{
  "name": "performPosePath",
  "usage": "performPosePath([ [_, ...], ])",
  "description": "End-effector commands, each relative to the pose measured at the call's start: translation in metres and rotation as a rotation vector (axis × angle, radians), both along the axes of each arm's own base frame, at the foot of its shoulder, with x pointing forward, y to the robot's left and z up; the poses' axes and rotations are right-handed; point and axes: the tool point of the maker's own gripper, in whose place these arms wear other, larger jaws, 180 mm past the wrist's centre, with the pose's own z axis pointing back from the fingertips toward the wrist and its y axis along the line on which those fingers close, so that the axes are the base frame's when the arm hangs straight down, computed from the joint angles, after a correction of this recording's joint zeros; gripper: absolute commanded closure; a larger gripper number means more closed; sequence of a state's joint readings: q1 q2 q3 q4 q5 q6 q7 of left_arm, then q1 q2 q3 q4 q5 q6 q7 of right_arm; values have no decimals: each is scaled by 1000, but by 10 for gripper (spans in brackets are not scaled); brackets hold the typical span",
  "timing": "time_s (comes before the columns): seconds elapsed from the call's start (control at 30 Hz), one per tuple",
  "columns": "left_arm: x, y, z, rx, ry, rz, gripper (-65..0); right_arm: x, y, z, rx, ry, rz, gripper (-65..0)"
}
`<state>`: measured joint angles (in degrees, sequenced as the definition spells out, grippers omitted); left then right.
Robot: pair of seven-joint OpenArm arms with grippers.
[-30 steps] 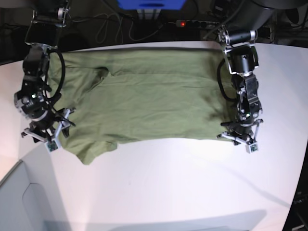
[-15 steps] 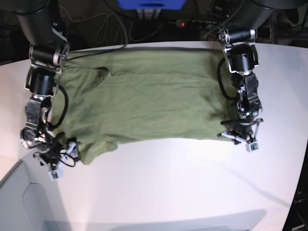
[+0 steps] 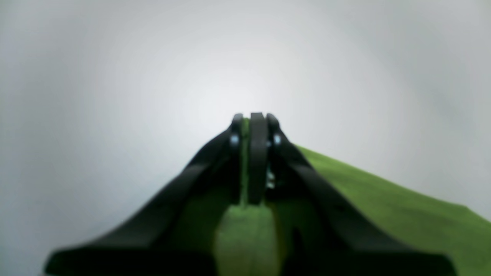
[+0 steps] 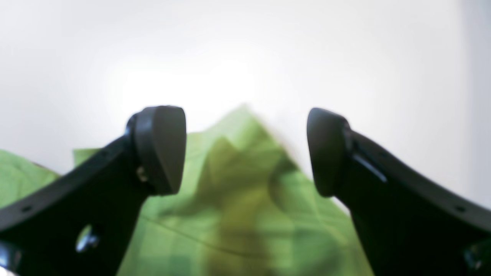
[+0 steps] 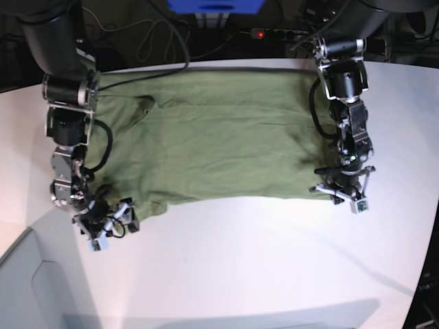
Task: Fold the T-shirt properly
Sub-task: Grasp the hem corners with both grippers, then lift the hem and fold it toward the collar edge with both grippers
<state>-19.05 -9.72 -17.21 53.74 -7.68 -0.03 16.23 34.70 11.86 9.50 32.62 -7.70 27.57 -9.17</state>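
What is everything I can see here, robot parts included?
T-shirt: one, olive green, spread flat across the far half of the table, sleeves toward the base view's left.
Table: one, white, under the shirt; its near half is bare.
Power strip: one, black with a red light, behind the table.
Cables: several, dark and grey, behind the table's far edge.
Blue object: one, at the top edge; only partly in view.
Left gripper: one, black, at the shirt's hem corner on the base view's right; its jaws are shut on a pinch of green cloth.
Right gripper: one, black, at the near sleeve on the base view's left; its jaws stand apart over the sleeve's tip.
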Motion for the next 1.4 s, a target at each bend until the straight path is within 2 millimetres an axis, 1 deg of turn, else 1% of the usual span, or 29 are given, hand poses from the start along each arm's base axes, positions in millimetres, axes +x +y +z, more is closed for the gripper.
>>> performPosePath([
  [0.0,-2,5,-1,9,32,6,0,16,-3,22,15,-70,0,-468],
  [0.07,-2,5,-1,9,32,6,0,14,0,18,20,-68,6,-461],
  [0.1,-2,5,-1,9,32,6,0,14,0,18,22,-68,5,-446],
  [0.13,-2,5,-1,9,32,6,0,14,0,18,22,-68,5,-422],
  [0.17,-3,5,-1,9,33,6,0,14,0,18,22,-68,5,-381],
  [0.23,-3,5,-1,9,33,6,0,14,0,18,22,-69,5,-264],
  [0.27,-3,5,-1,9,33,6,0,15,0,19,22,-71,5,-190],
  [0.33,-3,5,-1,9,33,6,0,16,0,20,20,-74,3,-14],
  [0.37,-3,5,-1,9,33,6,0,16,-1,20,17,-74,-3,0],
  [0.43,-2,5,0,10,29,5,0,19,-5,23,8,-85,-19,-25],
  [0.5,0,6,4,14,19,4,0,23,-7,35,-8,-121,-18,0],
  [0.53,2,7,9,17,5,7,0,23,-8,40,-19,-134,-17,0],
  [0.6,6,7,23,30,-34,3,0,19,-11,43,-50,-131,-9,-1],
  [0.67,2,7,32,48,-58,-3,0,14,-11,52,-86,-146,5,-1],
  [0.73,1,5,45,64,-93,-10,0,5,-11,59,-122,-168,18,-1],
  [0.77,0,4,48,68,-101,-12,0,0,-12,62,-143,-177,23,-1],
  [0.83,-2,3,51,74,-111,-16,0,-9,-10,67,-167,-195,36,-1],
  [0.9,-7,3,50,74,-110,-15,0,-20,-7,68,-189,-200,47,-1],
  [0.97,-8,3,59,84,-132,-18,0,-31,-5,67,-207,-201,57,-1],
  [1.0,-11,3,59,89,-134,-20,0,-36,-5,68,-212,-203,60,-1],
  [1.03,-13,3,64,97,-146,-24,0,-40,-7,71,-217,-214,53,-1],
  [1.1,-16,1,79,118,-182,-34,0,-52,-17,73,-222,-227,23,-1],
  [1.23,-36,-10,95,137,-228,-48,0,-77,-22,72,-227,-232,-2,-1],
  [1.27,-45,-6,98,143,-235,-34,0,-84,-24,70,-230,-228,-7,-1],
  [1.37,-62,-7,101,130,-251,-2,0,-98,-24,64,-237,-216,-2,-1],
])
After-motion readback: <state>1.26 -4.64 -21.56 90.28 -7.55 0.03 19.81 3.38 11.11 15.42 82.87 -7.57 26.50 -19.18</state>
